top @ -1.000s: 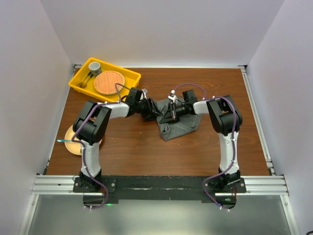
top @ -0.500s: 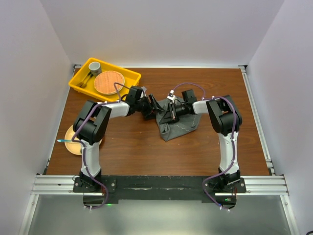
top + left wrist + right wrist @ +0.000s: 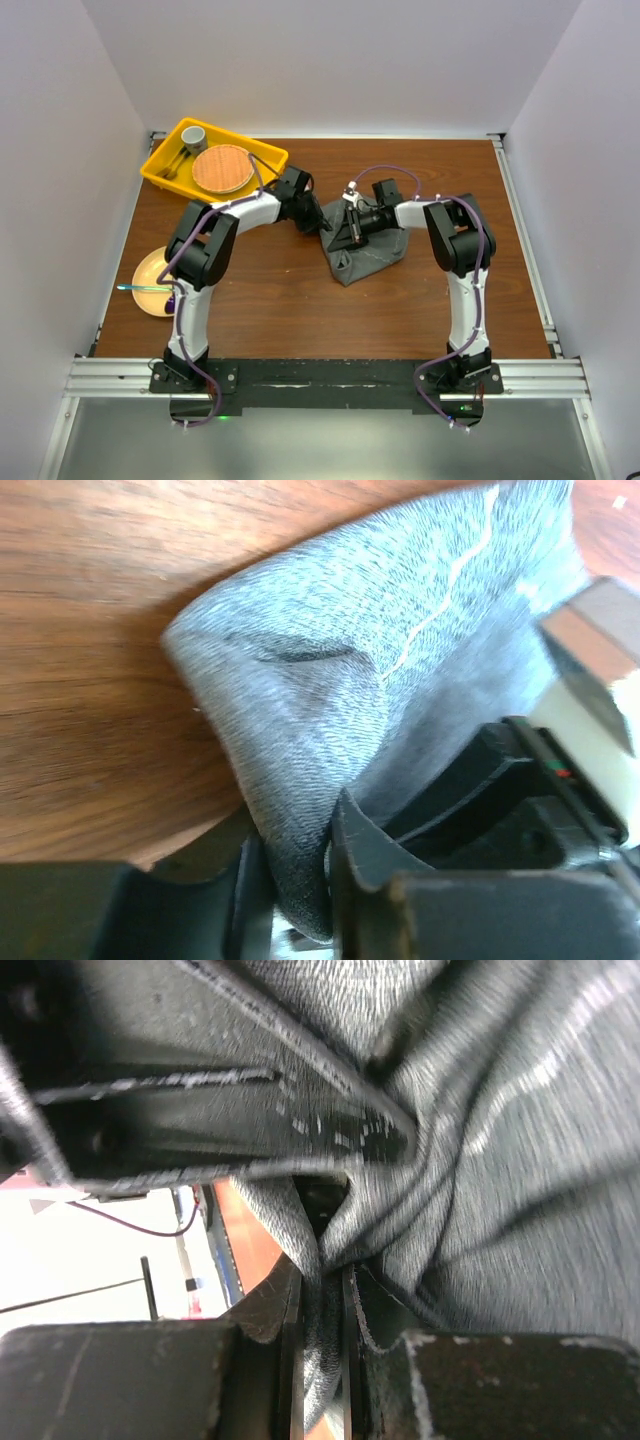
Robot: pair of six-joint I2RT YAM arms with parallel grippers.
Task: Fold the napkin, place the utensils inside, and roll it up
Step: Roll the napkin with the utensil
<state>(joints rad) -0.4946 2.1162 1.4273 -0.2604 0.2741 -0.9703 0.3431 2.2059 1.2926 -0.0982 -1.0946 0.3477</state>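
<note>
Bright, even light; blurred wrist views

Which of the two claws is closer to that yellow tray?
Left. The left gripper pinches the napkin just right of the yellow tray; the right gripper grips the napkin slightly farther from the tray.

Yellow tray [image 3: 271, 153], wooden plate [image 3: 222, 168], cup [image 3: 194, 134]

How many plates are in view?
2. A brown plate in the yellow tray; a pale plate at the table's left edge, partly behind the left arm.
</note>
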